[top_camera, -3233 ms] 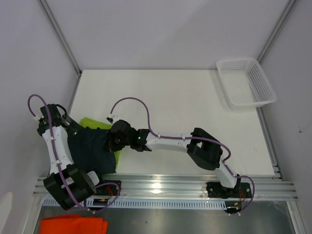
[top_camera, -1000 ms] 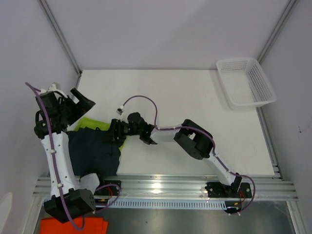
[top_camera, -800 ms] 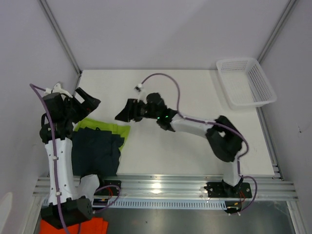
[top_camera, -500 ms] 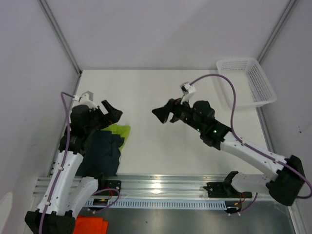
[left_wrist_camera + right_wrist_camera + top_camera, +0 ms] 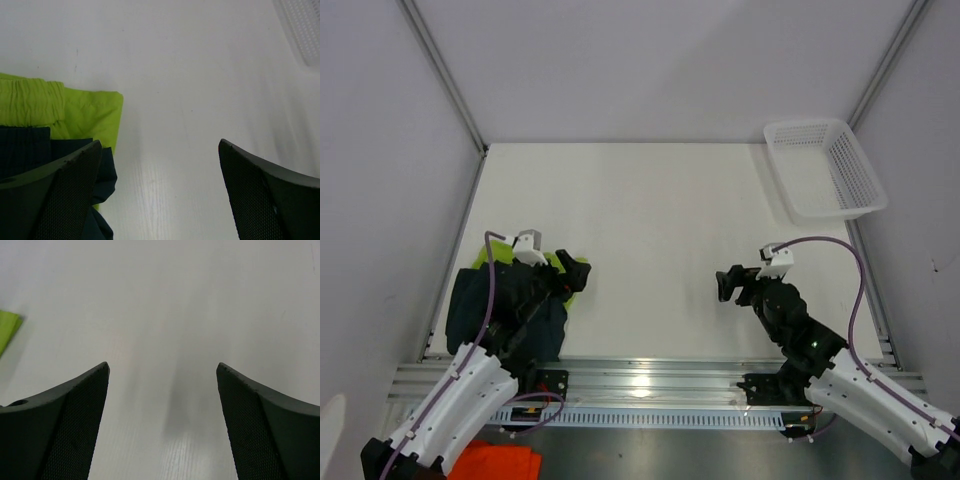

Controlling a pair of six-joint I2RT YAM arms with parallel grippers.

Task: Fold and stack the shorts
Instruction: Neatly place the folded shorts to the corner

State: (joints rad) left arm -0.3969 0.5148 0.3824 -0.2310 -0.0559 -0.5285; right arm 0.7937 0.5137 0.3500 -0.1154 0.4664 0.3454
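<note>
Near-left on the table [image 5: 650, 210], the upper shorts [image 5: 466, 306] are lying on the lower shorts [image 5: 577, 272], which are projecting past the far edge. The basket [image 5: 802, 126] is sitting at the far-right corner.

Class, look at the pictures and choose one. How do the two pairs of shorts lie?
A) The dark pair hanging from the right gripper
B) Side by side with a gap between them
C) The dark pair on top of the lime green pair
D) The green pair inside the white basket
C: the dark shorts lie over the lime green shorts, and the green cloth shows past the dark pair's far and right edges.
</note>
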